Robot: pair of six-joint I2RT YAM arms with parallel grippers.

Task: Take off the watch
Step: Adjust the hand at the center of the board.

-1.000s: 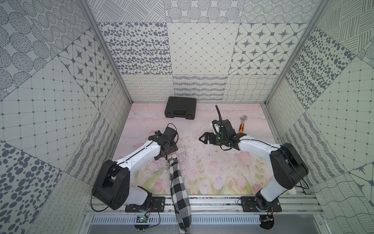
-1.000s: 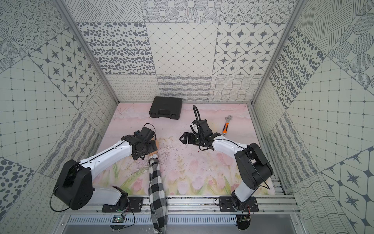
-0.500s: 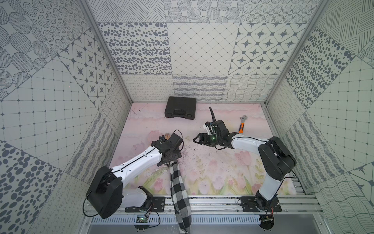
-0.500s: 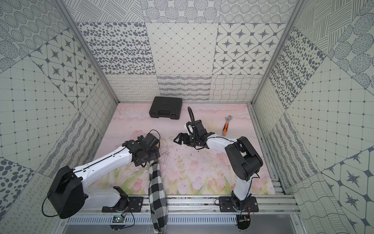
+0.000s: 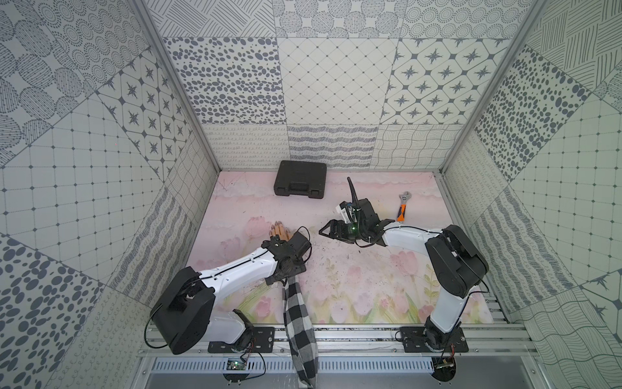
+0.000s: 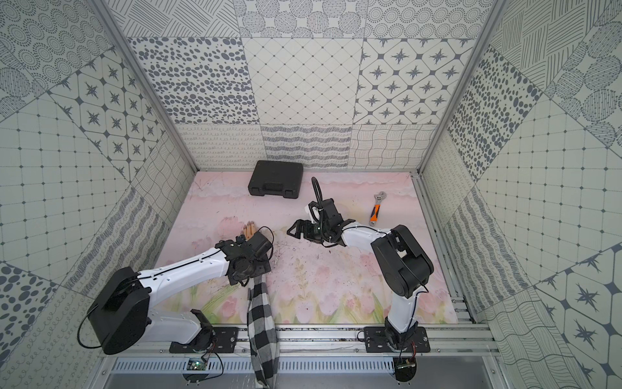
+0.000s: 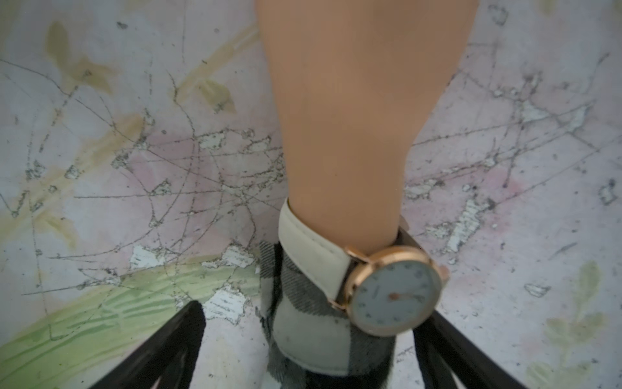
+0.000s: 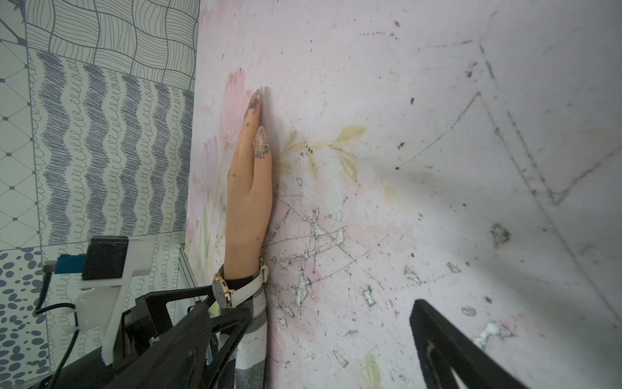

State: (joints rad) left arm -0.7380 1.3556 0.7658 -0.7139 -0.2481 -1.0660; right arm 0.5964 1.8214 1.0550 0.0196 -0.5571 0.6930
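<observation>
A white-dialled watch (image 7: 394, 292) sits strapped around a mannequin hand's (image 7: 353, 118) wrist, left of the tabletop's (image 5: 370, 286) middle, straddled by the left gripper's (image 7: 313, 336) released fingers, while the right gripper (image 8: 319, 316), equally spread and empty, hovers nearby.

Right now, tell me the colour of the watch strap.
The strap is pale cream, clearest in the left wrist view.

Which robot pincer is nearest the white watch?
The left pincer: its open jaws either side of the round white-dialled, cream-strapped watch on the mannequin wrist. The right pincer hangs apart, above the pink flowered mat.
</observation>
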